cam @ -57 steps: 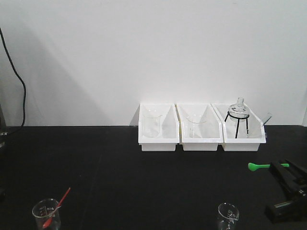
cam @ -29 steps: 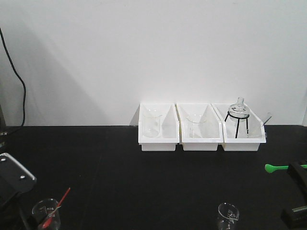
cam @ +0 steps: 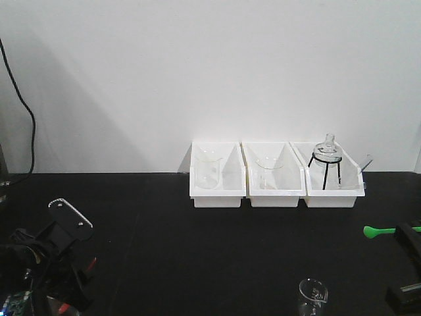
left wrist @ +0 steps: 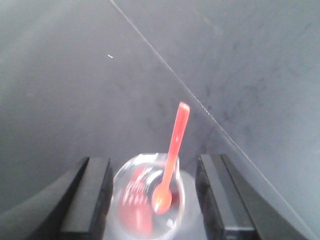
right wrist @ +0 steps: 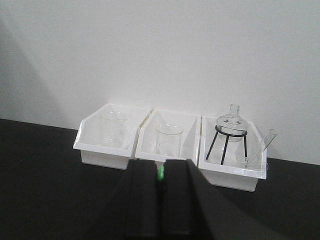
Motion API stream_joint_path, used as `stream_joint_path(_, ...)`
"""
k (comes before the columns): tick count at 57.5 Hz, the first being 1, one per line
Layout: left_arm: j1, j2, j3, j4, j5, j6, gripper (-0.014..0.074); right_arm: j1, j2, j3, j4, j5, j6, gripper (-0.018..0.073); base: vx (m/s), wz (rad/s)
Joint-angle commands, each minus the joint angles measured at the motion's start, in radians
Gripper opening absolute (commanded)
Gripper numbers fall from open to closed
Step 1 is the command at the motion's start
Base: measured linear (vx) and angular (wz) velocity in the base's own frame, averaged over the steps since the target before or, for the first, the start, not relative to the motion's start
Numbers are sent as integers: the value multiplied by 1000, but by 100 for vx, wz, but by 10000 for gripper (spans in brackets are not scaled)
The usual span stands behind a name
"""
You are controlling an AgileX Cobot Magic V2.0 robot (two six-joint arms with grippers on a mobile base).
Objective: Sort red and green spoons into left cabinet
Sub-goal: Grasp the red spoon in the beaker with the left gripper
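— Red spoon [left wrist: 172, 160] is seen standing in the glass beaker [left wrist: 145, 200], handle tilted upward, at the left of the black tabletop [cam: 197, 250].
— And the left gripper [left wrist: 154, 172]?
— Its jaws are spread wide, one set on each side of the beaker.
— And the green spoon [cam: 380, 230]?
— It is pinched in the clenched jaws of the right gripper [right wrist: 160, 167], far right, bowl pointed left.

left tool [left wrist: 152, 162] low, angled down, fingers [left wrist: 92, 195] spread wide, right tool [right wrist: 160, 165] pinched on green spoon [cam: 378, 230]
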Motion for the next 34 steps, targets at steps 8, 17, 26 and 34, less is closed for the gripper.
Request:
stream_joint_path(8, -5, 58, -62, -13, -159, -13, 477, -6, -12, -28, 8, -74, 1, -3, 0, 0)
stream_joint_path(17, -5, 114, -85, -21, -174, -40, 477, -6, -12, -28, 8, -74, 1, -3, 0, 0)
stream_joint_path(26, -5, 143, -98, -21, -193, -39, 463, -6, -12, -28, 8, -74, 1, -3, 0, 0)
stream_joint_path(34, -5, 158, -98, -21, -215, -39, 390, -6, -12, -28, 8, -75, 1, -3, 0, 0)
